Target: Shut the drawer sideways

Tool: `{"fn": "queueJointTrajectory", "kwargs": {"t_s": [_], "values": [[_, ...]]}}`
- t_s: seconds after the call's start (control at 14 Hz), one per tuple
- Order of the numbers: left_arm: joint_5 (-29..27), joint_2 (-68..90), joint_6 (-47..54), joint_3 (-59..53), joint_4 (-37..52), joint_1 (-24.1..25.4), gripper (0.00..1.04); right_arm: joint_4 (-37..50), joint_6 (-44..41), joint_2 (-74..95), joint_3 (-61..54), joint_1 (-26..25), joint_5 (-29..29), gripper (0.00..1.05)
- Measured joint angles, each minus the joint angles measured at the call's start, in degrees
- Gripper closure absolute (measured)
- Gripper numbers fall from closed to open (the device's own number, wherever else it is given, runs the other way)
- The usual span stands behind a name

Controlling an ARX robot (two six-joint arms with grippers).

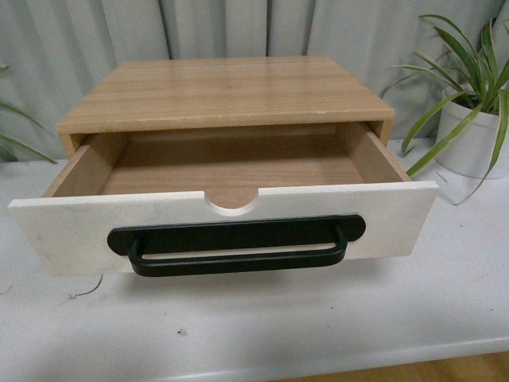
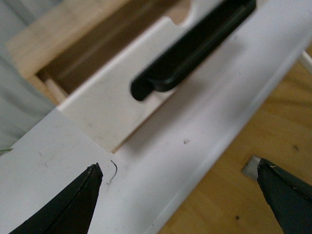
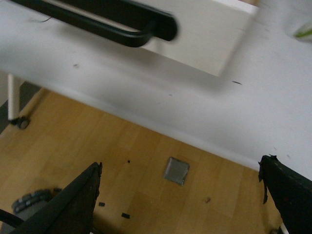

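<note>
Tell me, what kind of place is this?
Probably an indoor test corner rather than a lived-in room: a wooden cabinet with its drawer open stands on a white table, a grey curtain hangs behind as backdrop, and a potted plant stands beside it.

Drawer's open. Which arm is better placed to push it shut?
Left, probably. Its open jaws straddle the table edge, close to the drawer front's corner. The right arm's open jaws hang out over the floor, farther from the drawer.
</note>
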Motion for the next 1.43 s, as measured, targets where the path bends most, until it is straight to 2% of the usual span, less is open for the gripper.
{"fn": "queueJointTrajectory", "kwargs": {"t_s": [0.07, 0.14, 0.29, 0.57, 0.64, 1.0, 1.43], "values": [[1.0, 8.2, 5.2, -0.9, 6.0, -0.7, 0.07, 3.7, -3.7, 6.5, 2.5, 2.2, -1.3, 0.06], [1.4, 16.4, 8.1, -0.8, 13.9, -0.9, 0.07, 6.8, -6.4, 12.5, 4.7, 2.2, -1.9, 0.06], [2.6, 30.6, 10.7, 0.6, 23.7, 0.1, 0.07, 10.0, -9.4, 21.0, 7.1, 2.1, -2.7, 0.06], [-1.2, 55.2, 14.2, 9.5, 42.0, 0.3, 0.07, 16.5, -14.7, 36.3, 15.2, -0.8, -6.5, 0.06], [-1.4, 61.6, 15.1, 13.9, 43.7, 1.1, 0.07, 18.1, -16.6, 41.7, 18.9, -2.8, -6.8, 0.06], [-2.6, 72.5, 16.6, 23.6, 44.9, 1.7, 0.07, 19.8, -18.0, 49.7, 27.1, -6.0, -9.0, 0.06], [-4.1, 82.0, 18.5, 35.3, 43.3, 1.7, 0.07, 19.4, -17.1, 61.2, 40.4, -7.7, -10.9, 0.06]]}}
